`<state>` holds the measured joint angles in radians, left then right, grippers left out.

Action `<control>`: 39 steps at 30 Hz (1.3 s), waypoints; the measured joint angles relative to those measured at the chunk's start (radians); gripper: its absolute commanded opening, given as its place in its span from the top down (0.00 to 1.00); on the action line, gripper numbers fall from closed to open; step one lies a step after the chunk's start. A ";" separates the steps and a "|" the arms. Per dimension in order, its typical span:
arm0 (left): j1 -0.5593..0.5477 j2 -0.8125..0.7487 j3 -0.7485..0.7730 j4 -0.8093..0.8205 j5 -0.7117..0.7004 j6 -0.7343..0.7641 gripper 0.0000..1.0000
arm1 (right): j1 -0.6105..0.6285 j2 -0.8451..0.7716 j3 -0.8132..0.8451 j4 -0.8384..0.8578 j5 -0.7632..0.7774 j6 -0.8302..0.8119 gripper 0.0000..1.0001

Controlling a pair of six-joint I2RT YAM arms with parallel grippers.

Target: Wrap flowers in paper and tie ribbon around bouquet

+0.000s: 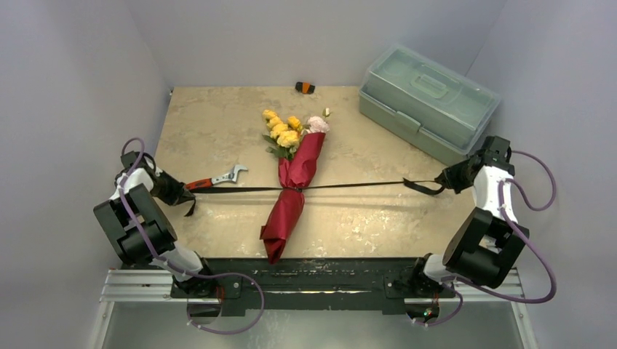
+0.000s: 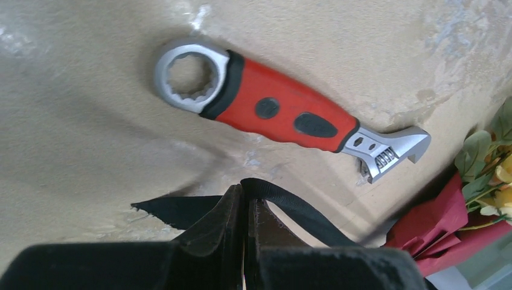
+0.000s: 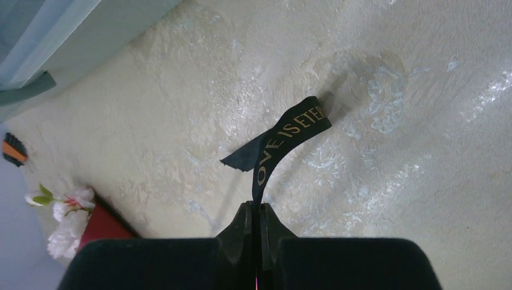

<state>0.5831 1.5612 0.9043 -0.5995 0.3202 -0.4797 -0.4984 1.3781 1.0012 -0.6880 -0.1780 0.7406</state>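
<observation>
The left arm (image 1: 138, 222), at eight o'clock from above, is showing chunky black joint housings broken by white shells; the right arm (image 1: 480, 251), at four o'clock, is matching it. Purple cables (image 1: 132, 140) are looping off each wrist and trailing down to a silver rail (image 1: 134, 285) at six o'clock. The left fingers (image 2: 229, 223) and right fingers (image 3: 241, 232) are showing as matte black wedges.

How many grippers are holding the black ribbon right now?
2. The left gripper holds the ribbon left of the bouquet, by the wrench; the right gripper holds it near the plastic box.
</observation>
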 measured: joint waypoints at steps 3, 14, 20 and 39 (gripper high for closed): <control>0.025 0.000 -0.018 -0.009 0.006 -0.020 1.00 | -0.039 0.000 -0.029 0.021 -0.055 0.029 1.00; -0.105 -0.127 -0.129 0.146 -0.077 -0.034 0.58 | 0.025 0.017 -0.122 0.184 -0.047 0.043 1.00; -0.244 -0.169 -0.126 0.156 -0.162 -0.060 0.44 | 0.180 0.016 -0.124 0.199 -0.021 0.004 1.00; -0.663 -0.317 -0.011 0.013 -0.403 0.041 0.38 | 0.639 -0.151 -0.084 0.024 0.116 -0.237 0.20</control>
<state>-0.0795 1.2446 0.8932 -0.5861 -0.0830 -0.4389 0.1406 1.2266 0.9176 -0.6636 -0.0616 0.5041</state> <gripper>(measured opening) 0.617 0.822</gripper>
